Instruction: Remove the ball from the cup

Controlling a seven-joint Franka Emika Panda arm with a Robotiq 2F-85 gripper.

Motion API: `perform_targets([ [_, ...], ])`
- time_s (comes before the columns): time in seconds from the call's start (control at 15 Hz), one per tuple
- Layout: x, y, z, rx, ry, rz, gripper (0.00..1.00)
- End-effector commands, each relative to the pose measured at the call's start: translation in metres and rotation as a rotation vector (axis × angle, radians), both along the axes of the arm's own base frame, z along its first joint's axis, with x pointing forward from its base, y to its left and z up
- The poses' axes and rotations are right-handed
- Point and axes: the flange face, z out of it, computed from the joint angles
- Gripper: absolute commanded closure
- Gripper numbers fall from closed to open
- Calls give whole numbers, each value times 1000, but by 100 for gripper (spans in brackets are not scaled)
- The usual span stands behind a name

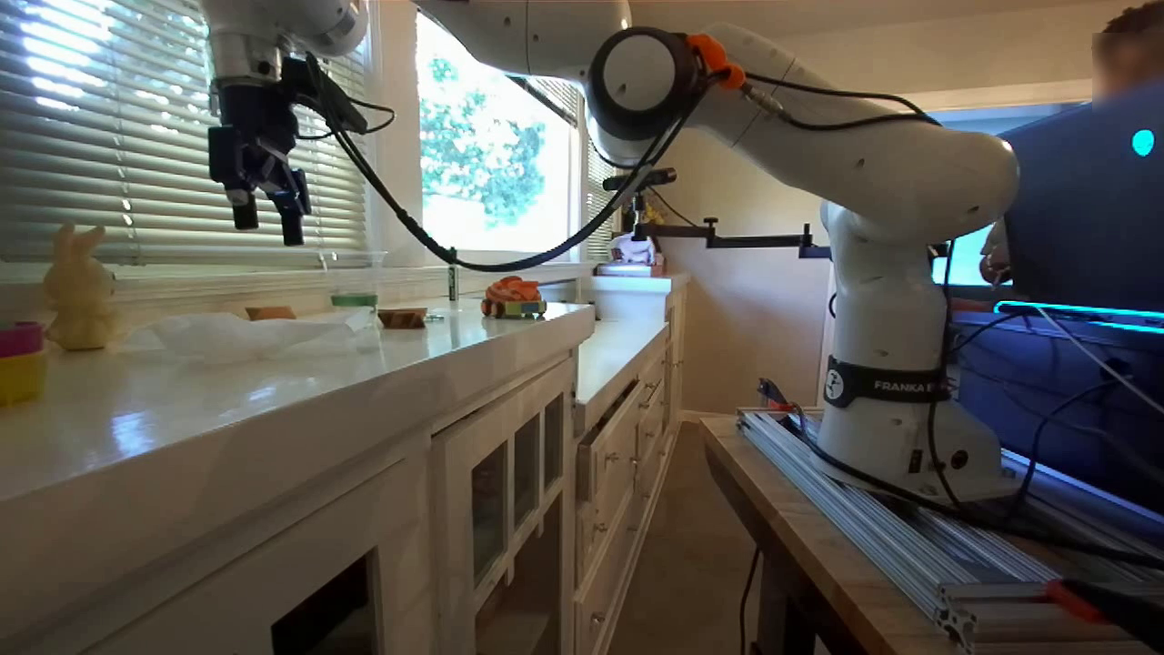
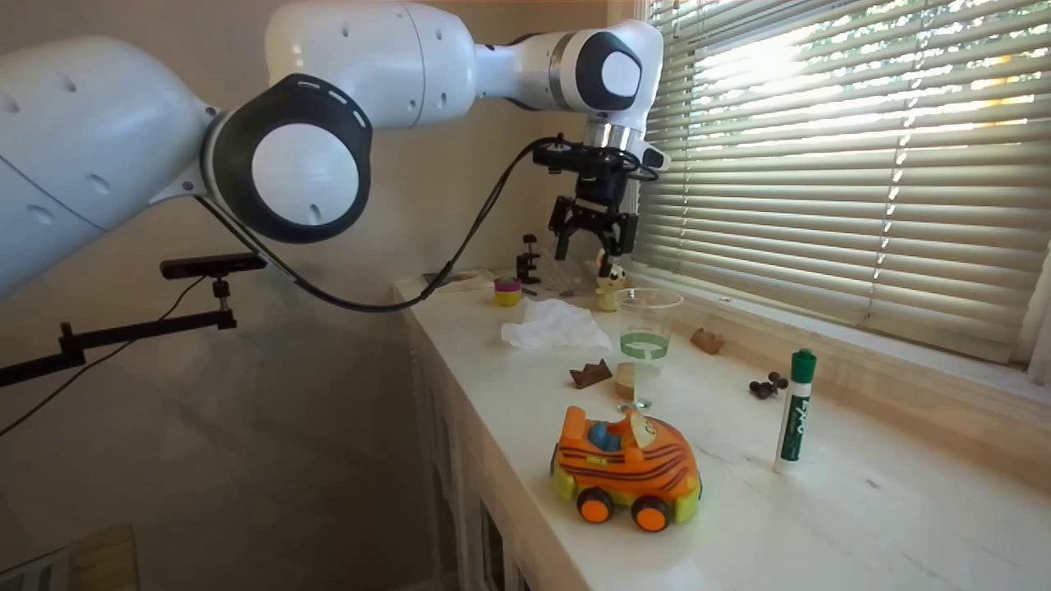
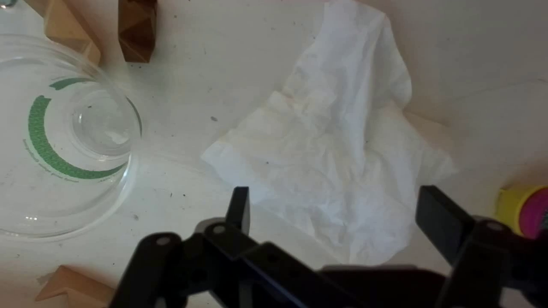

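A clear plastic cup (image 3: 47, 149) with a green band stands at the left of the wrist view, seen from above. On the white counter, the same cup is upright in both exterior views (image 1: 354, 298) (image 2: 644, 343). Through its see-through wall and mouth I make out no ball; the ball does not show in any view. My gripper (image 3: 336, 209) is open, its fingers wide apart with nothing between them. It hangs well above the counter and the cup's rim in both exterior views (image 1: 268, 224) (image 2: 584, 258), to one side of the cup.
Crumpled white paper (image 3: 334, 149) lies beneath the gripper. Around the cup are brown and tan angular pieces (image 3: 137, 32). An orange toy car (image 2: 628, 468), an upright green marker (image 2: 795, 414), a yellow bunny figure (image 1: 80, 291) and a yellow-and-purple tub (image 2: 507, 295) share the counter. Window blinds (image 2: 821, 205) border it.
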Motion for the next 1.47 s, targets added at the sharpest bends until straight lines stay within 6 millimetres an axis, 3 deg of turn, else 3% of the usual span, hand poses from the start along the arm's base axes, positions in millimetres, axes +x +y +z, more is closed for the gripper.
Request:
perform_targets([
  [0.0, 0, 0, 0, -1, 0, -1, 0],
  [0.4, 2, 13, 15, 108, -22, -127, 0],
  [0.87, -6, 26, 25, 36, 48, -312, 0],
  [1.07, -8, 31, 34, 35, 41, -293, 0],
  [1.13, -3, 25, 21, 40, 35, -294, 0],
  [1.4, -3, 23, 19, 36, 38, -295, 0],
])
